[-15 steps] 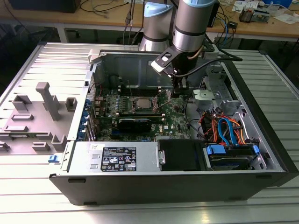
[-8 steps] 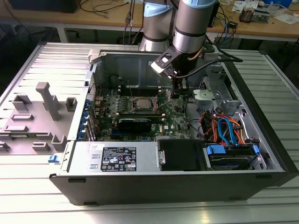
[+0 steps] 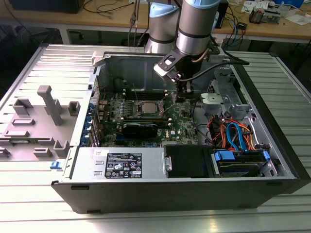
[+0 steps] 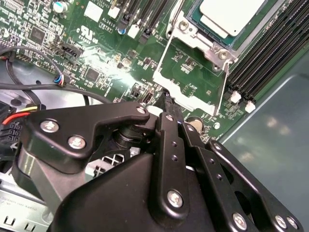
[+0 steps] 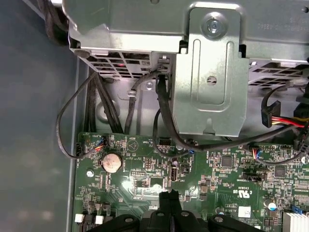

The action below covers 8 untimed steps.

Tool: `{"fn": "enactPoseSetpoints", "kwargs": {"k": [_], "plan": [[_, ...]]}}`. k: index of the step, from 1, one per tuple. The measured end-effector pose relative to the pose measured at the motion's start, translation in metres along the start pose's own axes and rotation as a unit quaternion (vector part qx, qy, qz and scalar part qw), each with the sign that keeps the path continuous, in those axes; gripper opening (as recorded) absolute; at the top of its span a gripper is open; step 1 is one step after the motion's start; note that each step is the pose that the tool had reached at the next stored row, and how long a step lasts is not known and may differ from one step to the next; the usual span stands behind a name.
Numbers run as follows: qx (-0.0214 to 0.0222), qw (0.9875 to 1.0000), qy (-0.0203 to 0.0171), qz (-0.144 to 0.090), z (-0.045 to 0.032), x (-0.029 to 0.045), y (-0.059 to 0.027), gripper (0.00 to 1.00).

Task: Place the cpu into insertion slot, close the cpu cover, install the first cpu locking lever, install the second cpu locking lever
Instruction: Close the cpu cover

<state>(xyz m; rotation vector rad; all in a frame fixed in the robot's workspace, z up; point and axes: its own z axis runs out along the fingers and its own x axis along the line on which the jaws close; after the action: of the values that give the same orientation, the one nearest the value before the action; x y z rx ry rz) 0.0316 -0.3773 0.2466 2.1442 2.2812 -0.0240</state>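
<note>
An open computer case lies on a slatted metal surface, and we look into it from above. A grey and blue robot arm reaches down into the case.

Near the middle of the green motherboard sits the insertion slot, a square socket with a silver rim. The cpu, a flat chip with a pale silver top, lies inside the insertion slot.

In the second wrist view we see the cpu seated within the slot's metal rim. The cpu cover, a thin silver frame, is swung open off the slot, on the side facing the claw. A thin wire lever runs from the slot's rim along the cover's side. Long black memory slots lie just beside the insertion slot.

The black claw hangs near the insertion slot, on the exterior view's right of it. Its fingers are closed together with nothing between them. The tips sit just beside the cover's far edge; we cannot tell whether they touch it.

In the first wrist view the closed claw hovers over the motherboard, with a coin battery and a silver metal cage beyond it, away from the slot.
</note>
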Motion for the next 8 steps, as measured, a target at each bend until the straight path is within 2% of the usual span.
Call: {"fn": "enactPoseSetpoints", "kwargs": {"k": [8], "plan": [[-0.0001,1.0,0.0014,-0.002,0.0,0.0006,-0.0089,0.11]]}}
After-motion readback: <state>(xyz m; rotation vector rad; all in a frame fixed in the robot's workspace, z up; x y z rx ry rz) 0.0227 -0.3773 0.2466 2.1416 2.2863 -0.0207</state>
